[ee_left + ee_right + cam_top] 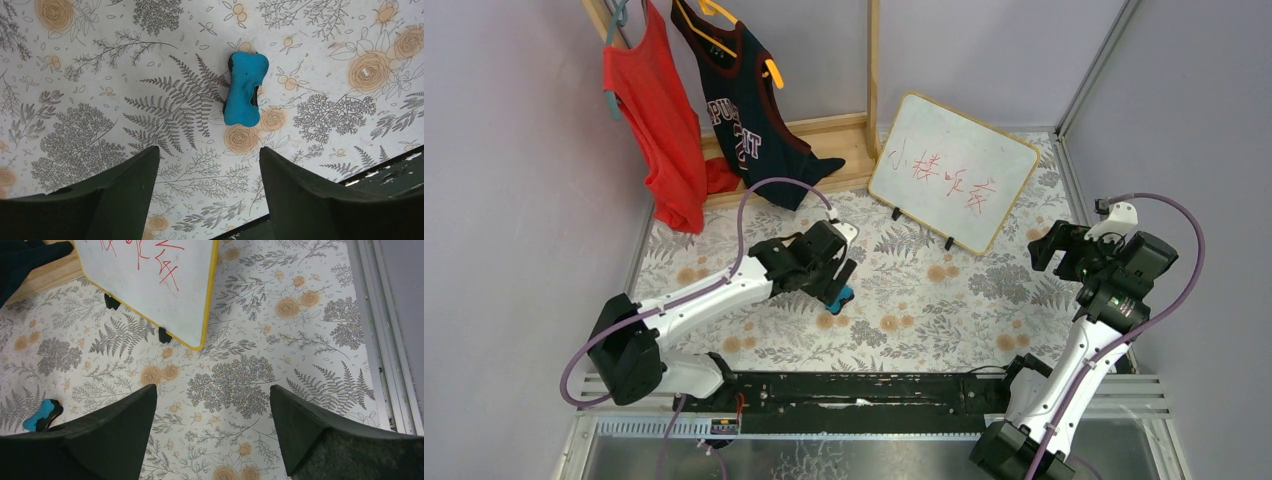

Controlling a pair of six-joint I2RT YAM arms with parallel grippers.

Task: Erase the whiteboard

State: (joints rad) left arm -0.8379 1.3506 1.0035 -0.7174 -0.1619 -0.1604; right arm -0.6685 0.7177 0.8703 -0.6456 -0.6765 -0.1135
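The whiteboard (954, 172) stands tilted on small black feet at the back of the table, with red writing across it; its lower corner shows in the right wrist view (150, 285). The small blue eraser (243, 89) lies flat on the floral tablecloth; it also shows in the top view (840, 298) and at the left edge of the right wrist view (41, 416). My left gripper (209, 150) is open and empty, hovering just above the eraser. My right gripper (212, 390) is open and empty, held above the cloth to the right of the board.
A wooden clothes rack (872, 70) at the back left holds a red top (659, 120) and a dark jersey (744, 110). Metal rails (1089, 60) line the right side. A black rail (864, 390) runs along the near edge.
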